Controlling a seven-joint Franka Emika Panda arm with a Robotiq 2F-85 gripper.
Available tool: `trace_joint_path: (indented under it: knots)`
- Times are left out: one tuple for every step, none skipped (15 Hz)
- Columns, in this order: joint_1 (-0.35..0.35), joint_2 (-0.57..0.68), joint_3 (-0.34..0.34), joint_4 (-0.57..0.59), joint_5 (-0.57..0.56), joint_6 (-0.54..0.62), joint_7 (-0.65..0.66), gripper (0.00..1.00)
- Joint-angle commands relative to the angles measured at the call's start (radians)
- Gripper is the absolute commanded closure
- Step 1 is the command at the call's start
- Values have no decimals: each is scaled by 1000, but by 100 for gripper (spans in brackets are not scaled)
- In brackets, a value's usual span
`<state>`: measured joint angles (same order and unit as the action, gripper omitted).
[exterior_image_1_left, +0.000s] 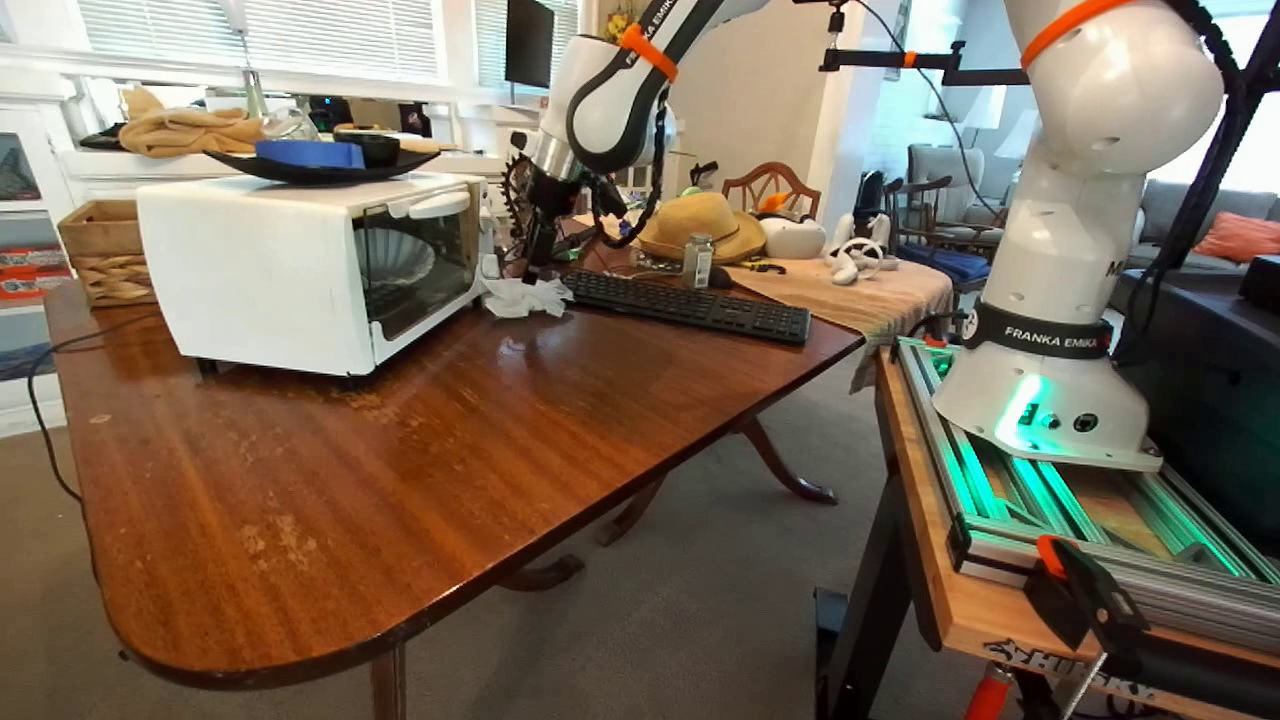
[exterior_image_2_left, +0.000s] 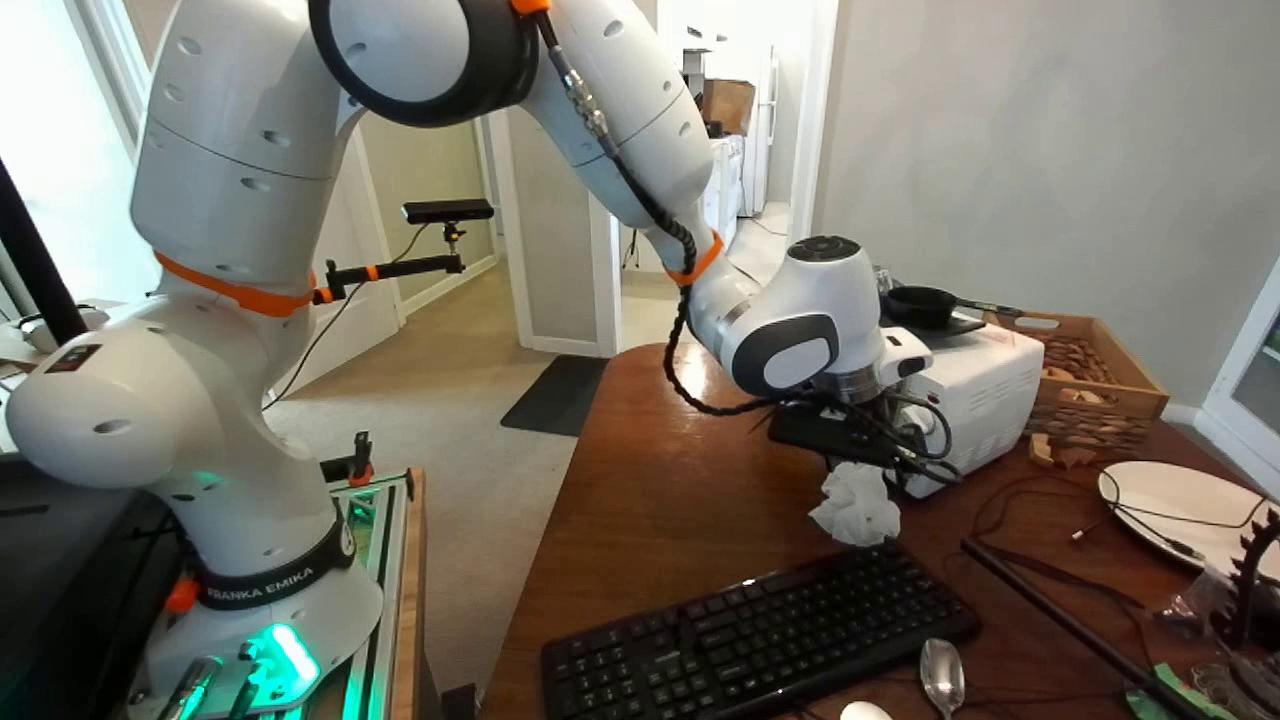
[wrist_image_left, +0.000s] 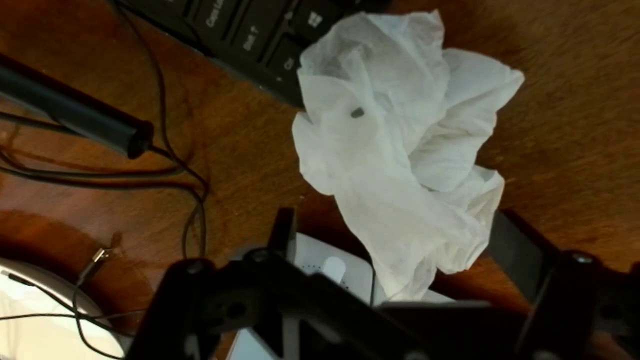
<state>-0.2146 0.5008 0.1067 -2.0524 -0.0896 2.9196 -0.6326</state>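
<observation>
The tool (wrist_image_left: 392, 227) stands wide, its two fingers (wrist_image_left: 522, 257) well apart. Right below it, on the wooden counter (exterior_image_1_left: 400, 440), lies a crumpled white tissue (wrist_image_left: 395, 135). In the wrist view the tissue's lower end reaches into the gap between the fingers, very near one of them; whether they touch cannot be told. A small dark spot (wrist_image_left: 357, 113) marks the tissue.

Just past the tissue from the tool is a black keyboard (exterior_image_2_left: 760, 640), one corner overlapped by the tissue in the wrist view. It runs from near the tool back toward the robot's base (exterior_image_1_left: 1040, 390).

Close beside the tool, in both exterior views, stands a white toaster oven (exterior_image_1_left: 250, 270). On top of it a black platter (exterior_image_1_left: 320, 176) carries a blue item (exterior_image_1_left: 308, 153) and a black vessel (exterior_image_2_left: 920, 306).

Out from the tool, toward the left of the wrist view, lie a black rod (wrist_image_left: 75, 107), looped black cables (wrist_image_left: 203, 192) and, farther off, a white plate (exterior_image_2_left: 1165, 490). Past the keyboard from the tool are a metal spoon (exterior_image_2_left: 942, 675), a glass jar (exterior_image_1_left: 698, 262) and a straw hat (exterior_image_1_left: 700, 225). Beyond the toaster oven from the tool sits a woven basket (exterior_image_2_left: 1090, 425).
</observation>
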Motion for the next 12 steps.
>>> trace_joint_path:
  knots:
    - [-37, 37, 48, 38, 1, -30, -20, 0]
    - [-41, 50, 53, 52, 0, -39, -23, 0]
    - [-42, 62, 55, 64, 0, -46, -21, 0]
    - [-41, 71, 52, 73, -1, -52, -16, 0]
    - [-44, 80, 52, 83, 1, -59, -15, 0]
    - [-46, 91, 49, 93, 2, -63, -10, 0]
    - [-51, 99, 50, 102, 4, -68, -9, 0]
    - [-55, 107, 51, 109, 6, -74, -8, 14]
    - [-57, 114, 50, 115, 6, -81, -7, 26]
    - [-58, 118, 50, 120, 7, -88, -5, 34]
    - [-55, 123, 45, 125, 6, -96, 0, 42]
    - [-55, 127, 45, 129, 8, -105, 4, 41]
